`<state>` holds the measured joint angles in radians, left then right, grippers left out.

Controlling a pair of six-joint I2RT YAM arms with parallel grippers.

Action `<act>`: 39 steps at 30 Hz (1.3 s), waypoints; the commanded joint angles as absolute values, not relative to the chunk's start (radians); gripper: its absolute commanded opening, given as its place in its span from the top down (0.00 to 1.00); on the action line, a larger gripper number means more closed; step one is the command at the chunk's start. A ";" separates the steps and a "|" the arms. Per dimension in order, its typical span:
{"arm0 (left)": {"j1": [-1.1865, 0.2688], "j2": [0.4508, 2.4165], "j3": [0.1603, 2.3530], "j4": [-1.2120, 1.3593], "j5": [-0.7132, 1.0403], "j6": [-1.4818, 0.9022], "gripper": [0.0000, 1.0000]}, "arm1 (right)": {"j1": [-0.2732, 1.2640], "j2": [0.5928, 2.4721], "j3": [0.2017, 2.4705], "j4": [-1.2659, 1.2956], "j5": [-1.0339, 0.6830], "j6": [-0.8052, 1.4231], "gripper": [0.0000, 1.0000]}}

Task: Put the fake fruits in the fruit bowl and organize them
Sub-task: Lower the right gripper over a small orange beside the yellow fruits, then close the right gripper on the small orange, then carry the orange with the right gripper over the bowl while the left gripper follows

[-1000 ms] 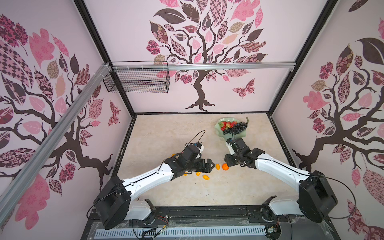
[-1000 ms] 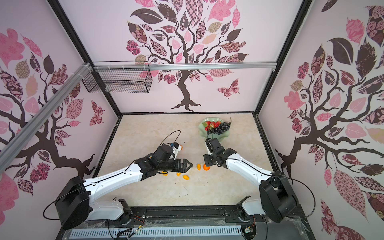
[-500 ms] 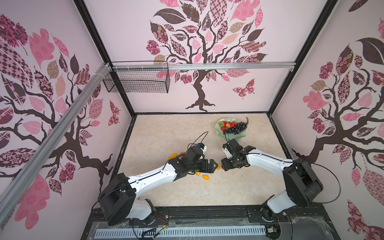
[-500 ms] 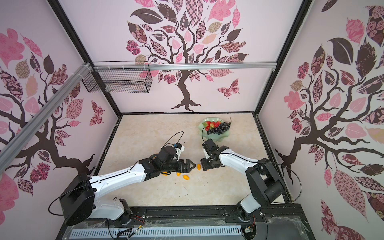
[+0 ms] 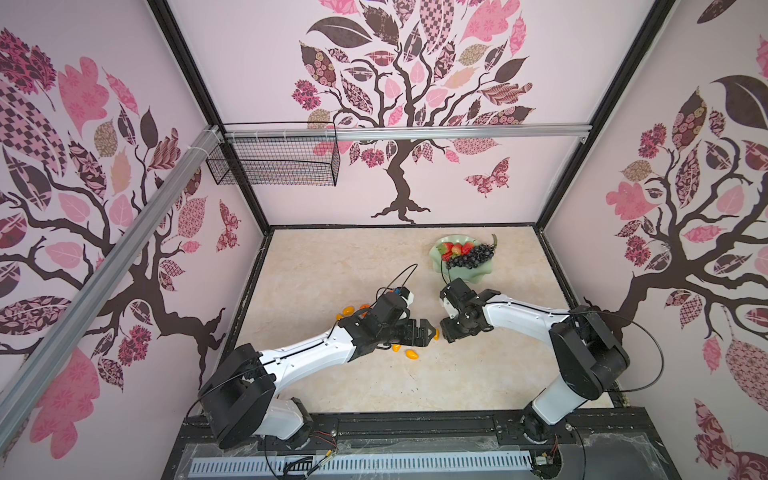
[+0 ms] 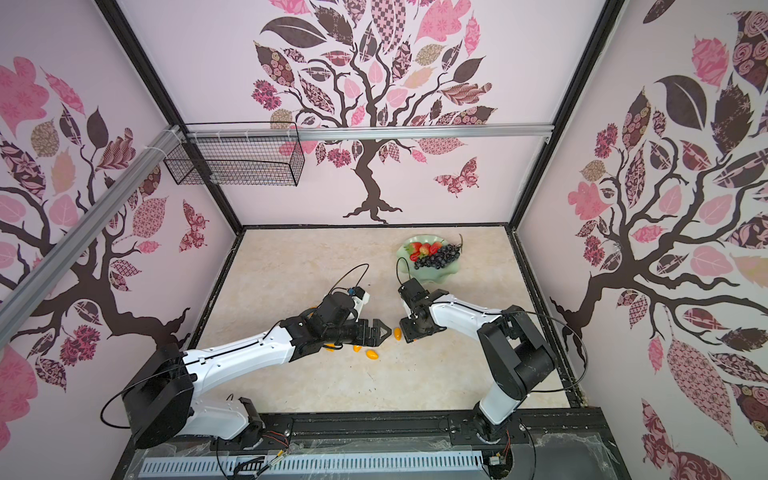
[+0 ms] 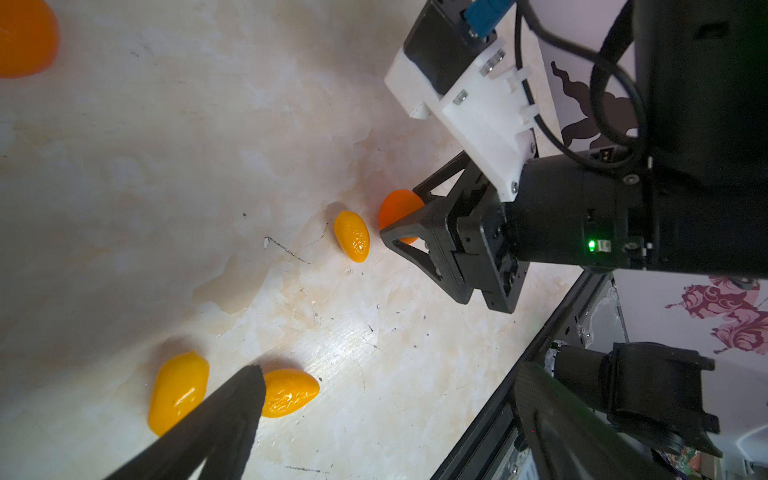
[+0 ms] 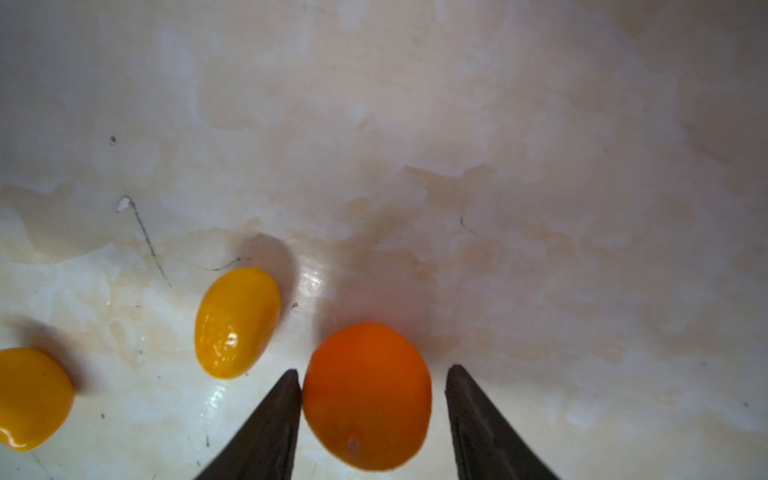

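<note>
Strawberries (image 5: pixel 456 249) four, grape bunch (image 5: pixel 473 256) one; both in bowl (image 5: pixel 471 275)

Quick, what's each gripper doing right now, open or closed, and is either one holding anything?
Left gripper: open, holding nothing.
Right gripper: open, jaws either side of the tangerine, one finger touching it, not clamped yet.

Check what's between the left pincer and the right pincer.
A single yellow kumquat, close beside the right pincer; a top view shows it clearly.
</note>
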<state>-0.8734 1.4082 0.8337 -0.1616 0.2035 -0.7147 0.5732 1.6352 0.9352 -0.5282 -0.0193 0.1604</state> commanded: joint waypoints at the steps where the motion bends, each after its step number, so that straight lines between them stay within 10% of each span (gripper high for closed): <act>1: -0.877 1.422 0.850 -0.145 0.202 -0.711 0.01 | 0.580 1.664 0.967 -0.557 -0.002 0.153 0.46; 39: -0.877 1.580 1.062 -0.127 0.208 -0.707 0.02 | 0.433 1.311 0.890 -0.542 -0.137 0.135 0.59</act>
<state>-0.8745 1.5532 0.9733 -0.1509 0.2039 -0.7269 0.4614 1.3785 0.8890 -0.5388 -0.0998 0.1501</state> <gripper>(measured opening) 0.985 0.441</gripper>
